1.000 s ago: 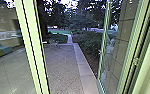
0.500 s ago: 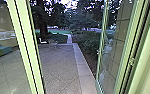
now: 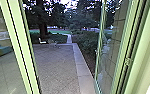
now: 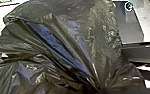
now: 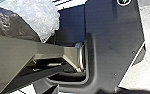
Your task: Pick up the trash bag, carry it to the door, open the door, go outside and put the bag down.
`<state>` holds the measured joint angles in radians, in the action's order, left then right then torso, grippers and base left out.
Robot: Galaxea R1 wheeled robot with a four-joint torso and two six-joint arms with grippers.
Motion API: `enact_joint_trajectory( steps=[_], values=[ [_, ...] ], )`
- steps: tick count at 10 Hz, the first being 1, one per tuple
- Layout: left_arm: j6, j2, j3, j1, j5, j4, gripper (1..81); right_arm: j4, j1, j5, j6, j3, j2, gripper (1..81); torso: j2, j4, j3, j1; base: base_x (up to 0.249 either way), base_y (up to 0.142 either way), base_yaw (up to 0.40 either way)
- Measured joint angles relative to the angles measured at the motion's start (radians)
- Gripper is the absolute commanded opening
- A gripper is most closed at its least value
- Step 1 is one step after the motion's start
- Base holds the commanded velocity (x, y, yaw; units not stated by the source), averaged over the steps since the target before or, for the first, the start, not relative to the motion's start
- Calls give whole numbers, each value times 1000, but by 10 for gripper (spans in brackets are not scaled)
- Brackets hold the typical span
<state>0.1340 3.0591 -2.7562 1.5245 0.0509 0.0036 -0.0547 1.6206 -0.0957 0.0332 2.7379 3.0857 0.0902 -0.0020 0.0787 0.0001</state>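
Note:
The black trash bag looms large in the left wrist view, its folds drawn together at my left gripper, which is shut on it. At the upper left of the right wrist view, dark plastic lies against whitish, crinkled, see-through plastic. In the head view the doorway stands open, with a glass door leaf swung outward on the right and a pale green frame post on the left.
Outside are a paved yard, a pale kerb along its right, bushes and a white chair. Blue and green seating shows beyond the left post. The right door frame is close.
The head view has shifted with the robot's motion: both frame posts stand farther left in it, and more of the yard shows beside the left post.

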Motion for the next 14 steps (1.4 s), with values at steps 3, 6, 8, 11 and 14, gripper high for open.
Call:
enact_joint_trajectory(
  steps=[3,6,8,11,14],
  values=[
    [1,2,0,0,-2,0,10,0,0,2,0,0,0,811,0,0,0,0,0,0,0],
    [1,2,0,0,-2,0,10,0,0,2,0,0,1,811,0,0,0,0,0,0,0],
    [1,1,0,0,-2,0,10,0,0,2,0,0,1,811,0,0,0,0,0,0,0],
    [1,1,0,8,0,0,10,-1,7,3,-4,0,4,811,1,0,0,-2,47,0,0],
    [1,1,0,-6,-2,0,10,0,0,6,-1,0,6,811,1,0,0,0,89,0,0]
  ],
)
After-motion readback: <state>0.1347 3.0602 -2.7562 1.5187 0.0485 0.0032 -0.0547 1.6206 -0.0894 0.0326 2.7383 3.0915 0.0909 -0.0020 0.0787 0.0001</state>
